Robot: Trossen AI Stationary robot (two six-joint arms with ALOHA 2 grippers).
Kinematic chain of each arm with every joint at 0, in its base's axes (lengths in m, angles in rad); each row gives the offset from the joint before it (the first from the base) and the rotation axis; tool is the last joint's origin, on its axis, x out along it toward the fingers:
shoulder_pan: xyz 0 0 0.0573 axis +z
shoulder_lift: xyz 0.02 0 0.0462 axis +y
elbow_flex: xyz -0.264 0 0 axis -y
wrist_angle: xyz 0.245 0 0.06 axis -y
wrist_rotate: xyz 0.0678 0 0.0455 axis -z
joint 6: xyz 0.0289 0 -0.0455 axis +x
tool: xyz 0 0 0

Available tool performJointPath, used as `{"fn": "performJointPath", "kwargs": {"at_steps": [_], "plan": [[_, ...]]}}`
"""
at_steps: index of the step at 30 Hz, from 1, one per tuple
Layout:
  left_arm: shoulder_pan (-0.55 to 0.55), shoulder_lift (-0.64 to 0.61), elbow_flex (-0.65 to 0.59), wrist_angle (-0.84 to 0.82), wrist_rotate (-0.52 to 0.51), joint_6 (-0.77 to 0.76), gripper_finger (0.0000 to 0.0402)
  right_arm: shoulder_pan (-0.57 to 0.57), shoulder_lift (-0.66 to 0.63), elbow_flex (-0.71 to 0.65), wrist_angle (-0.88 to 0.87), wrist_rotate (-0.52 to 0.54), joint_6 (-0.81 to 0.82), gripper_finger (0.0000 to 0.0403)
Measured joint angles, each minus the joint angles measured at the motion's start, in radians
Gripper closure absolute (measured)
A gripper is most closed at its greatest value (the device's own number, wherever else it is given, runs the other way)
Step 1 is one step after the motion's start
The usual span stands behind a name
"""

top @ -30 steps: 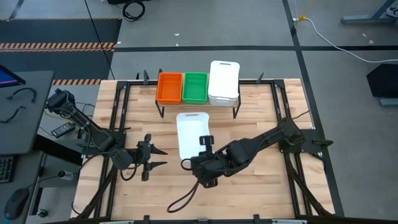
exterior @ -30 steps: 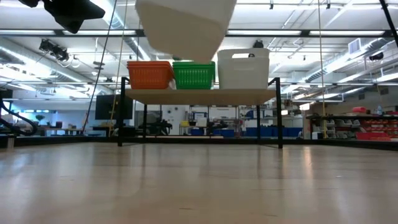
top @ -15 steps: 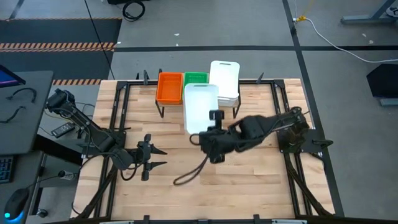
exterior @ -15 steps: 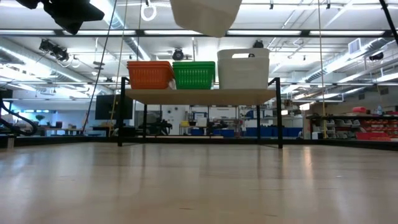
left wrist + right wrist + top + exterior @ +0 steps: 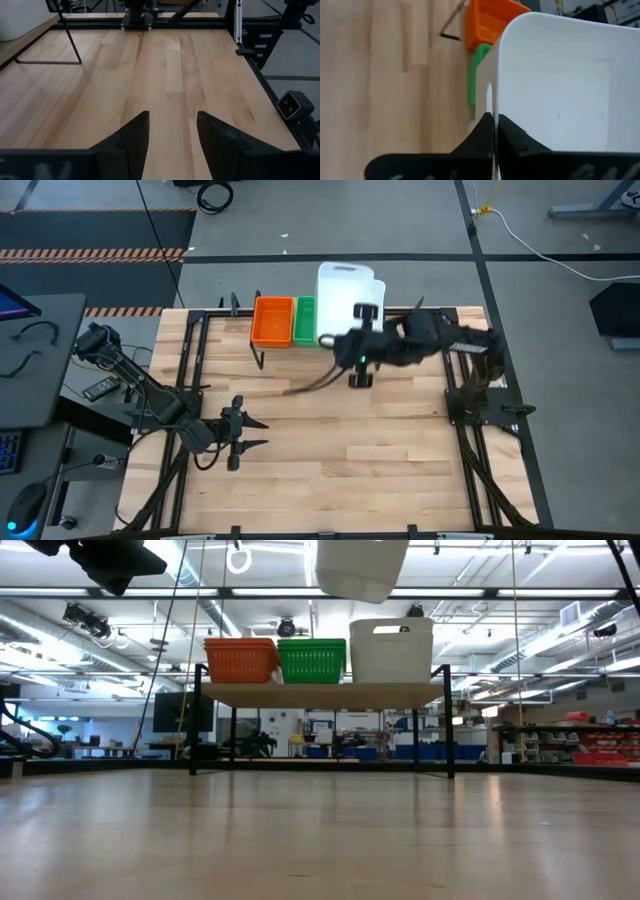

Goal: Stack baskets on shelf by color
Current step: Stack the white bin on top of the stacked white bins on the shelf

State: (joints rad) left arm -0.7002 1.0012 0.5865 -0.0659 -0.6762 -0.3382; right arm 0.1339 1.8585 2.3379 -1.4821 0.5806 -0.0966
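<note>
left gripper [image 5: 250,434] well above the table, fingers apart, holding nothing | orange basket [image 5: 272,321], green basket [image 5: 305,322] on the shelf [image 5: 320,691] | right gripper [image 5: 494,131] pinching the white basket [image 5: 344,300] rim, held above, maybe over the white stack [image 5: 391,650]

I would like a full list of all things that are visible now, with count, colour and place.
Carried basket: one, white, in the air above the shelf, held by its rim.
White baskets: white stack, count unclear, right end of shelf.
Green baskets: green stack, count unclear, middle of shelf.
Orange baskets: orange stack, count unclear, left end.
Shelf: one, light wood, black legs, far side of table.
Table: one, wooden.
Right hand: shut on the carried basket.
Left hand: open, waiting well above the table.
</note>
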Motion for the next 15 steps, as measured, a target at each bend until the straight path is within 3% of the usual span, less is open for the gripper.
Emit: {"fn": "performJointPath", "kwargs": {"at_steps": [9,15], "plan": [[0.0,0.0,0.0,0.0,0.0,0.0,0.023,-0.177,-0.033,0.0,-0.055,-0.138,-0.083,0.0398],[0.0,0.0,0.0,-0.008,0.0,-0.017,0.023,-0.249,-0.028,-0.016,-0.091,-0.161,-0.083,0.0398]]}}
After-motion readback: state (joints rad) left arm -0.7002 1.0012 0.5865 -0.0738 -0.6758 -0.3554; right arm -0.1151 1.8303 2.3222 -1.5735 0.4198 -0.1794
